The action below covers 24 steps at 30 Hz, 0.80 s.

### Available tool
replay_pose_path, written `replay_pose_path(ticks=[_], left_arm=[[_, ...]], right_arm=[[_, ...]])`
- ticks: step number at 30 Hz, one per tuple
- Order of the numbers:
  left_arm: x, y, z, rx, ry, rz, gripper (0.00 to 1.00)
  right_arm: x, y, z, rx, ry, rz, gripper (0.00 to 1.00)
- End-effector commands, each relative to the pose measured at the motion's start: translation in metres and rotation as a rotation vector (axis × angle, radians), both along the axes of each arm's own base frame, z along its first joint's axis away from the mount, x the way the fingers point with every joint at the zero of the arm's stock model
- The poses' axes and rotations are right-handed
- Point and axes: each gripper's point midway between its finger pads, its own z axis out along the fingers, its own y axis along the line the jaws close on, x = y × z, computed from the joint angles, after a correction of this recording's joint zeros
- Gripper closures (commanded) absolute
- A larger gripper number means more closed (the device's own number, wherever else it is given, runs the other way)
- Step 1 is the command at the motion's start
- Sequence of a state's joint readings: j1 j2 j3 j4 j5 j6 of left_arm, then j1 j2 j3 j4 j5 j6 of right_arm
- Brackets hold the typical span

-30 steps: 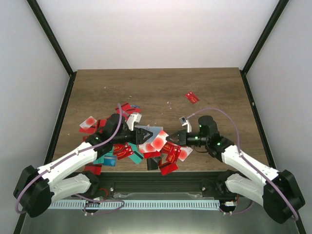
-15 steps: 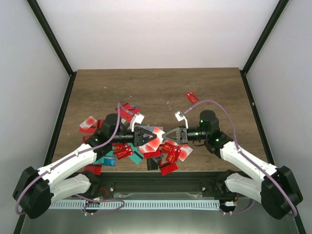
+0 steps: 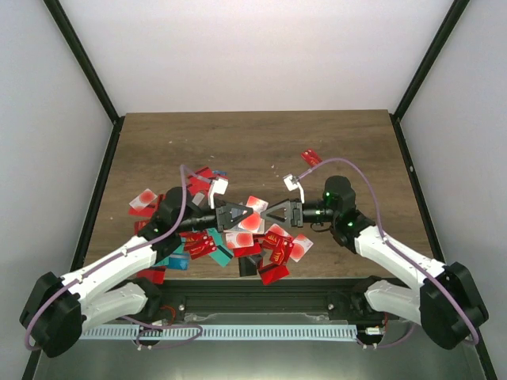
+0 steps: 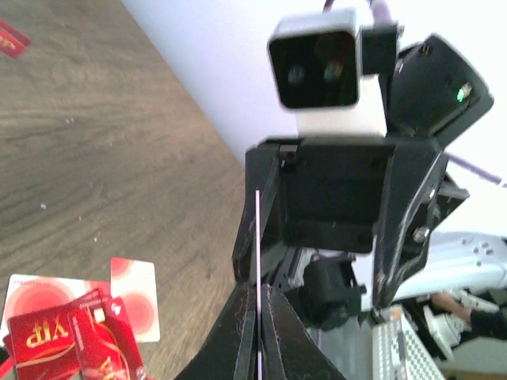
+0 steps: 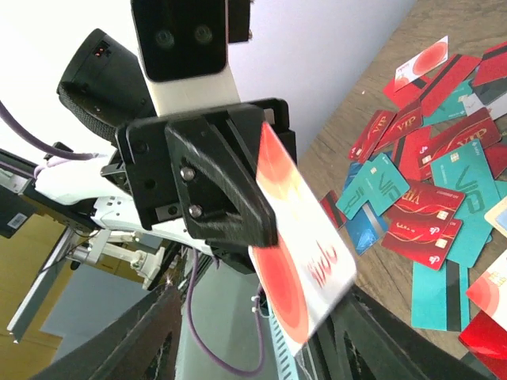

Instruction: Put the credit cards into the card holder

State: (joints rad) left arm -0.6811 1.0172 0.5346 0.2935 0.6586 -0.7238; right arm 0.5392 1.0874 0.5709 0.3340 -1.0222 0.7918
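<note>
your left hand (image 4: 258,297) is clamped right down on one white card with red circles (image 5: 305,269), holding it up in the air above the tabletop (image 3: 253,142). from the left wrist view you only see that card edge-on, as a thin pale line running out from between the closed fingers. your right hand (image 3: 271,213) faces it nose to nose, with its jaws spread apart. the free end of the card pokes in between the right fingers (image 5: 158,336). nothing is gripped on that side, and i can't tell if either finger is actually touching the card.

the rest of the credit cards (image 3: 214,241) are a messy overlapping heap on the near part of the tabletop, under and between the two hands. they're mostly red, with a few teal and a couple of white-and-red ones. one stray red card (image 3: 311,157) lies on its own further back, well apart from the heap, on the right side.

can't pick out the card holder in any of the views.
</note>
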Motion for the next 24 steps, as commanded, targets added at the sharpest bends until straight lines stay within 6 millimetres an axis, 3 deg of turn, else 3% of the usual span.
replay_pose_path(ticks=[1, 10, 17, 20, 24], left_arm=[[0.019, 0.003, 0.032, -0.118, -0.010, 0.112, 0.95], [0.030, 0.000, 0.044, -0.177, 0.011, 0.142, 0.96], [0.030, 0.001, 0.045, -0.186, 0.014, 0.148, 0.96], [0.031, 0.002, 0.039, -0.170, 0.018, 0.160, 0.96], [0.045, 0.015, 0.018, -0.065, 0.019, 0.277, 0.85]], right_arm=[[0.002, 0.002, 0.013, 0.083, -0.006, -0.004, 0.47], [0.002, 0.011, 0.030, 0.149, -0.028, 0.026, 0.63], [0.007, 0.019, 0.032, 0.157, -0.011, 0.035, 0.85], [0.011, 0.021, 0.029, 0.146, 0.005, 0.026, 0.99], [0.027, 0.023, 0.015, 0.065, 0.047, -0.049, 0.99]])
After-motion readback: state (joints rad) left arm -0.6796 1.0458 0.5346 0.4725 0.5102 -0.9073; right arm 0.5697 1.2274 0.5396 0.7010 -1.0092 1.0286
